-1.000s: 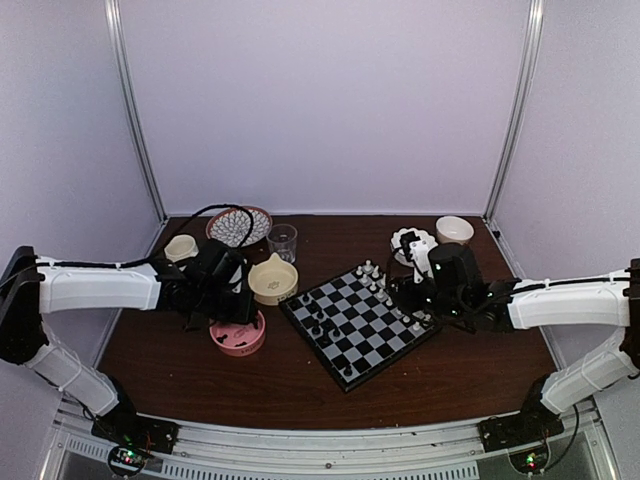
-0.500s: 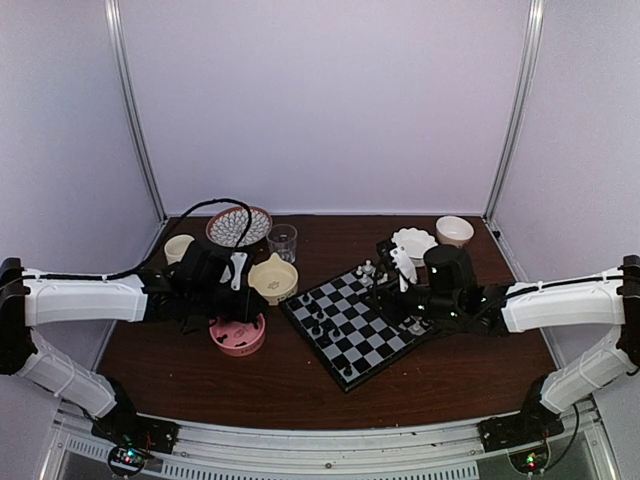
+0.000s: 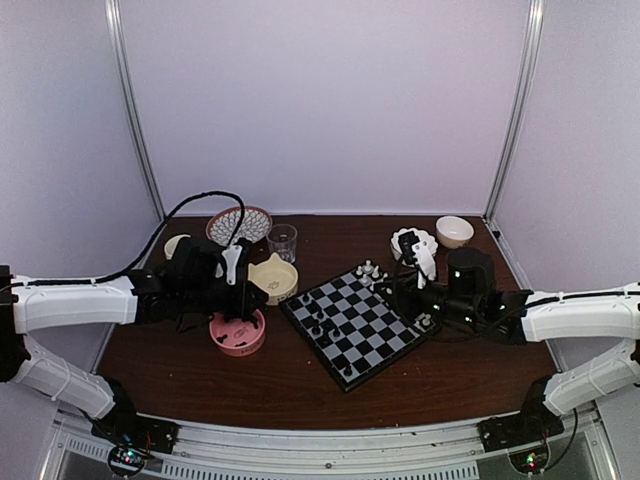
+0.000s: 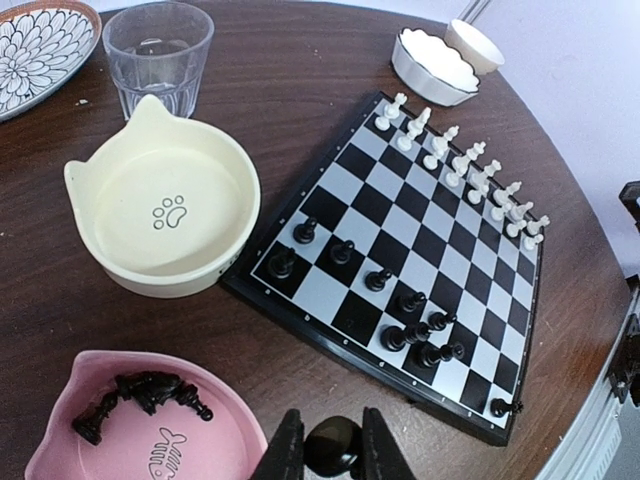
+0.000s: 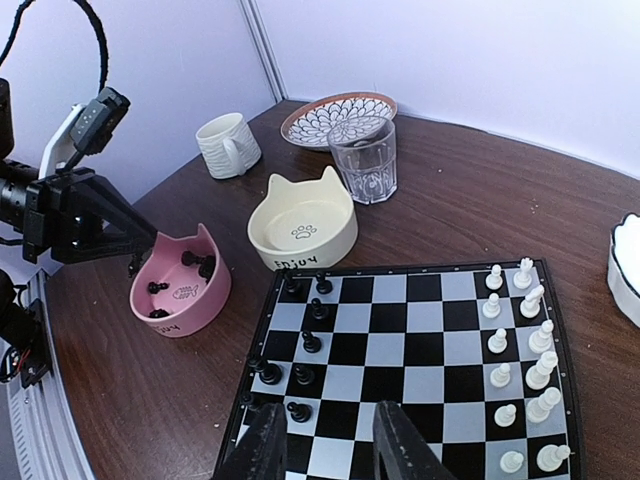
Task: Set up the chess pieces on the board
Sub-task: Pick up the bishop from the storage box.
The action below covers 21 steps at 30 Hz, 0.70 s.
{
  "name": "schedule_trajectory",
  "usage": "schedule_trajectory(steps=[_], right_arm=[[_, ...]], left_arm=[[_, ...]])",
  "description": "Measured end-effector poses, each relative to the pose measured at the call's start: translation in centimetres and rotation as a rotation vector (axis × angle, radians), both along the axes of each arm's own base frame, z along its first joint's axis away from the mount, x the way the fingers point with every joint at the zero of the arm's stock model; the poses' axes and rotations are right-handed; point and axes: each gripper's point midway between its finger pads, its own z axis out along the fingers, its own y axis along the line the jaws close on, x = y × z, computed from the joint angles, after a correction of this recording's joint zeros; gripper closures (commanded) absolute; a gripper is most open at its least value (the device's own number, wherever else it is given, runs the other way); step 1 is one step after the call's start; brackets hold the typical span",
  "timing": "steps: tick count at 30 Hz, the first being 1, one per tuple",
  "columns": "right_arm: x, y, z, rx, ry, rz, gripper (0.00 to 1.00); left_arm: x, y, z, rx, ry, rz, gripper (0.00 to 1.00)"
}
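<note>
Currently: left jaws hold a black piece, right jaws empty

Left jaws are pinched almost closed on a black chess piece (image 4: 333, 445); its rounded top shows between the two fingers (image 4: 288, 452). They hang over the tabletop (image 3: 180, 385), just beside the rim of the pink cat-ear bowl (image 4: 215, 415) and short of the board (image 4: 400, 225).

Right jaws stand apart with nothing between them. Only board squares show in the gap between their fingers (image 5: 262, 445). They hover over the right side of the board, near the white chessmen (image 5: 520, 340).

Board sits angled on the tabletop, one edge touching or nearly touching the cream paw-print bowl (image 4: 165, 215). Several black chessmen (image 4: 342, 250) stand scattered on its left half, not in tidy rows. One at the near corner by the border stands upright. White chessmen fill two rows along the opposite edge.

More black chessmen lie heaped inside the pink bowl.

Behind the board, left to right:
- mug (image 5: 228, 145)
- patterned plate (image 4: 40, 45)
- glass tumbler (image 4: 157, 55)
- white scalloped bowl (image 4: 432, 65)
- small beige bowl (image 4: 475, 45)
</note>
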Motion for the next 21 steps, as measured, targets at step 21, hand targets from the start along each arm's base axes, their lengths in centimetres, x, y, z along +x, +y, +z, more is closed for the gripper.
schedule_trajectory(steps=[21], right_arm=[[-1.1,1.7,3.6,0.075,-0.039,-0.033,0.67]], left_arm=[[-0.1,-0.7,2.4,-0.178,0.185,0.145,0.84]])
